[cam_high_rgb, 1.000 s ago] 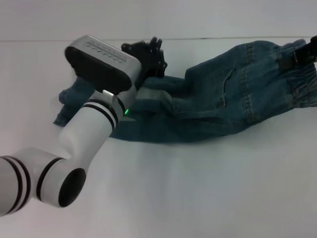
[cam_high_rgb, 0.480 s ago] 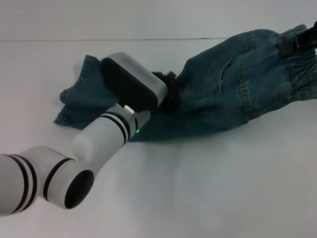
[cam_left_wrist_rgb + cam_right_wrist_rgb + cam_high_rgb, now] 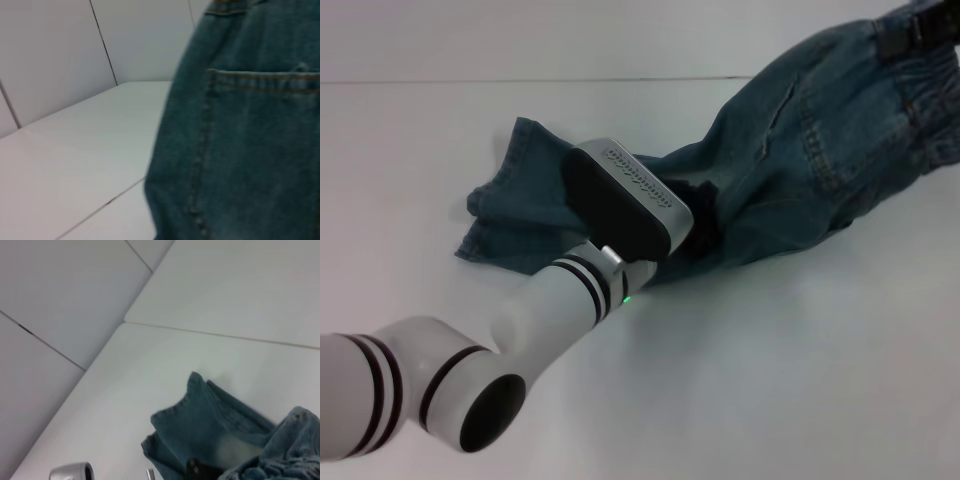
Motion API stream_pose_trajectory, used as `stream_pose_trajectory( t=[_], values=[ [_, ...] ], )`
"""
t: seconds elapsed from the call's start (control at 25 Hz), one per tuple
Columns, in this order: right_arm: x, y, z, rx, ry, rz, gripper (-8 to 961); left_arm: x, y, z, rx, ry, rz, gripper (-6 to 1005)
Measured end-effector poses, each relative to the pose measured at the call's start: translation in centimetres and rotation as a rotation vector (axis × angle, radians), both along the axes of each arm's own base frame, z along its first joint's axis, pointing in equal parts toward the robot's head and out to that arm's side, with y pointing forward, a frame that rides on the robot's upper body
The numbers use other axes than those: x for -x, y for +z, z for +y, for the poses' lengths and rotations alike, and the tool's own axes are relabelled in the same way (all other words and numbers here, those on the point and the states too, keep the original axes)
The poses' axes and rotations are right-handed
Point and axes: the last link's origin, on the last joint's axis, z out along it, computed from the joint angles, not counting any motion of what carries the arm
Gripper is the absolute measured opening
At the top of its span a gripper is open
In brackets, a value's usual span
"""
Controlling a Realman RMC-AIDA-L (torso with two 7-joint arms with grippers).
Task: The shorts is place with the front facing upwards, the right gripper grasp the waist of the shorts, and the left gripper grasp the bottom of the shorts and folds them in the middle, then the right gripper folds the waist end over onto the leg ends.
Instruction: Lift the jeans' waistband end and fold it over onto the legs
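Shorts (image 3: 800,170) lifted higher at the waist (image 3: 930,110) by the right hand (image 3: 920,22); both hands' grips unclear.

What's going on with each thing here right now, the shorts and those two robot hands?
shorts: crumpled, partly lifted off the table, waist raised at the right, leg ends resting on the table at the left.
left gripper: at the middle of the shorts, mostly hidden behind its own arm.
right gripper: up at the waist, mostly out of view.
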Motion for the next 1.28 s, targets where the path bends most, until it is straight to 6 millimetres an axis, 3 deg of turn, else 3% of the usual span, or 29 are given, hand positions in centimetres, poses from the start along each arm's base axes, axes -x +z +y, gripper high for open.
stream_pose_trajectory(
  t=[0.6,1.04,1.28],
  values=[
    [3.7,-1.4,1.5,0.005,0.087,0.006,112,-3.1,-2.0,-3.0,0.102,-0.075,-0.072,11],
    [4.1,-2.4,1.4,0.043,0.101,-0.017,111,-5.5,-2.7,-4.4,0.152,-0.092,-0.146,12],
    [3.7,-2.8,1.3,0.054,0.099,-0.017,111,-5.0,-2.7,-4.6,0.149,-0.068,-0.157,13]
  ],
)
